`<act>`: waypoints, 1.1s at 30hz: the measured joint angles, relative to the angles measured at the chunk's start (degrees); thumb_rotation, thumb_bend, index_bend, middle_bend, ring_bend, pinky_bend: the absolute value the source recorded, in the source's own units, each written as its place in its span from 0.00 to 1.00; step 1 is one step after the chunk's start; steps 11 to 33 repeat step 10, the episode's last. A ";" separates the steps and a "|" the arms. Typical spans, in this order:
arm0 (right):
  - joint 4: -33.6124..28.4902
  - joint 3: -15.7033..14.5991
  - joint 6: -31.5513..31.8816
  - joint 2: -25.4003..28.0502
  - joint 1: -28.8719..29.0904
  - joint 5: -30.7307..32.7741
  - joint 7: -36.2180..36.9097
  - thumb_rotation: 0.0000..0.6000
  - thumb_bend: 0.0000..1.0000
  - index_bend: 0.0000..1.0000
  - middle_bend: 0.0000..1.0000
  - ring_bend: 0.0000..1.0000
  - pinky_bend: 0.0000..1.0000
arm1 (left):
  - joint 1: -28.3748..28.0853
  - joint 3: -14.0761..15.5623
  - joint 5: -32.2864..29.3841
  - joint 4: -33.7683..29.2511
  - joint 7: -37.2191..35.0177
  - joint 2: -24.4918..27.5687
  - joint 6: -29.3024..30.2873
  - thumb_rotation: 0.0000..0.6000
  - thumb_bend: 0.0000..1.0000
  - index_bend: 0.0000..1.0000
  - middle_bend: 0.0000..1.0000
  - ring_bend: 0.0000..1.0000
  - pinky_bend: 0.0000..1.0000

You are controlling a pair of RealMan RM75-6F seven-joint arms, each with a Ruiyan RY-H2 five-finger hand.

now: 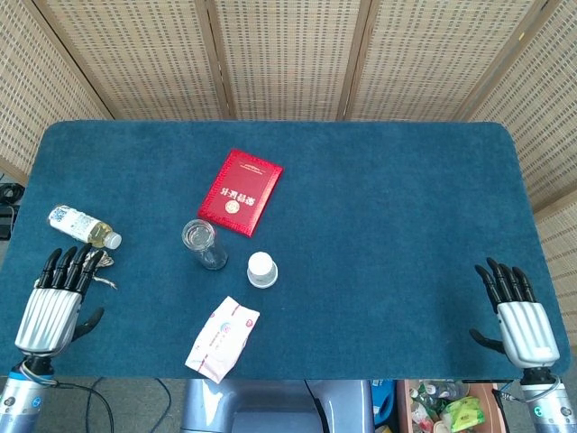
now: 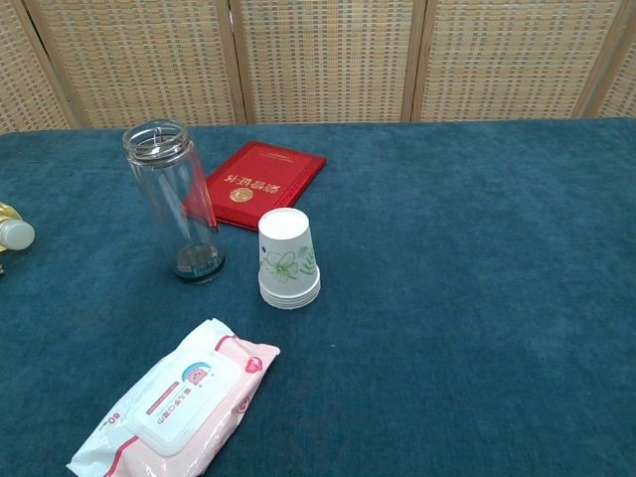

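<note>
Dark blue carpet-like cloth covered the tabletop (image 1: pixel 388 216). In the head view, the left hand (image 1: pixel 52 302) hovered flat near the front left corner, back upward, with its fingers spread apart and holding nothing. Its fingertips were just beside a small braided rope (image 1: pixel 106 263), mostly hidden, and near a plastic bottle (image 1: pixel 83 226) that lay on its side. The right hand (image 1: pixel 517 314) hovered the same way at the front right corner, fingers apart and empty, well apart from every object. Toward the middle stood a clear glass jar (image 1: pixel 204 244), a white paper cup (image 1: pixel 261 268), a flat red booklet (image 1: pixel 240 191) and a soft wipes pack (image 1: pixel 223 338).

In the chest view, no hand showed. The tall round jar (image 2: pixel 176 203) stood upright without lid, near the upside-down stacked cups (image 2: pixel 287 258) with a green leaf print. The booklet (image 2: pixel 256 181) lay behind them, the wipes pack (image 2: pixel 169 399) in front, and the bottle cap (image 2: pixel 14 234) showed at the left edge.
</note>
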 measured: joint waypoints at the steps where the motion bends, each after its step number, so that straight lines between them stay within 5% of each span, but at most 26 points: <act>1: -0.08 -0.03 -0.02 0.00 0.00 -0.01 -0.09 1.00 0.02 0.02 0.00 0.00 0.00 | 0.62 0.01 -0.05 0.29 0.49 0.06 0.33 1.00 0.27 0.00 0.00 0.00 0.00; 33: -0.30 -0.01 -0.85 -0.29 0.20 0.64 -0.84 1.00 0.02 0.02 0.00 0.00 0.00 | 3.70 -0.87 -2.79 3.76 -1.02 0.54 -1.13 1.00 0.26 0.00 0.00 0.00 0.00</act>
